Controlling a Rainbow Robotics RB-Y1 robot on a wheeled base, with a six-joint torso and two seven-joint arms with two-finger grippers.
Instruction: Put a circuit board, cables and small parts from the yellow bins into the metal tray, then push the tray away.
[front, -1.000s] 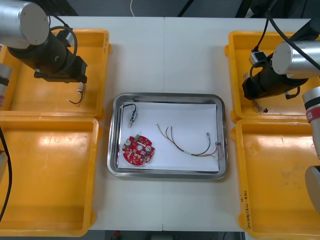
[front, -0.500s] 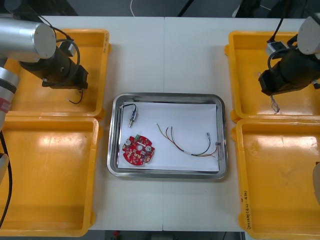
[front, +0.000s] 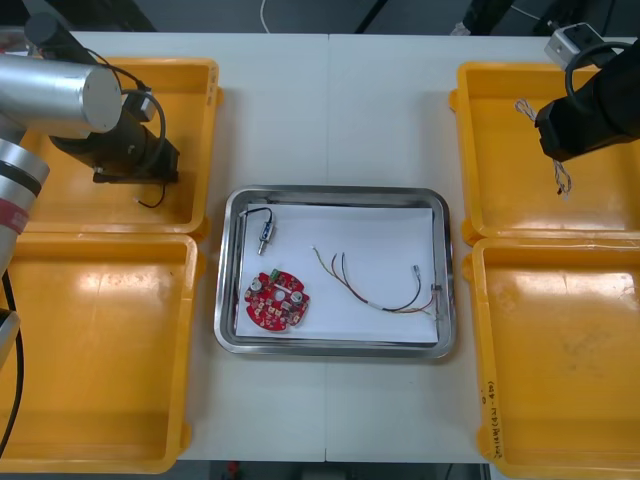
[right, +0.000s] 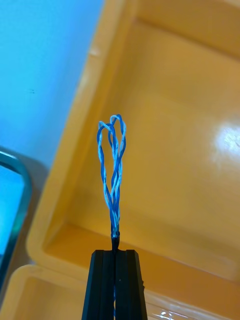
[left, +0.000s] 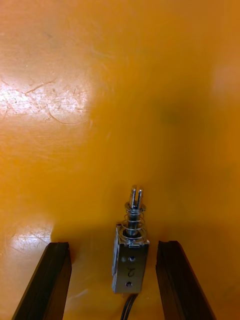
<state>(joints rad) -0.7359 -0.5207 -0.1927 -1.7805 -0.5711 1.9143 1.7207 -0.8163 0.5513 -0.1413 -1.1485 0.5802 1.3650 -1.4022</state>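
Since a second ago the right claw (right: 115, 252) has lifted and drawn toward the far side of the far right yellow bin (front: 500, 200). It is pinched tight on a twisted blue and white cable (right: 114, 165). The left claw (left: 113, 245) stands wide in the far left yellow bin (front: 60, 200), with a finger on either side of a small metal part (left: 130, 260) and touching neither. A dark scrawl on the part resembles a 2. The metal tray (front: 335, 193) holds a red circuit board (front: 276, 299).
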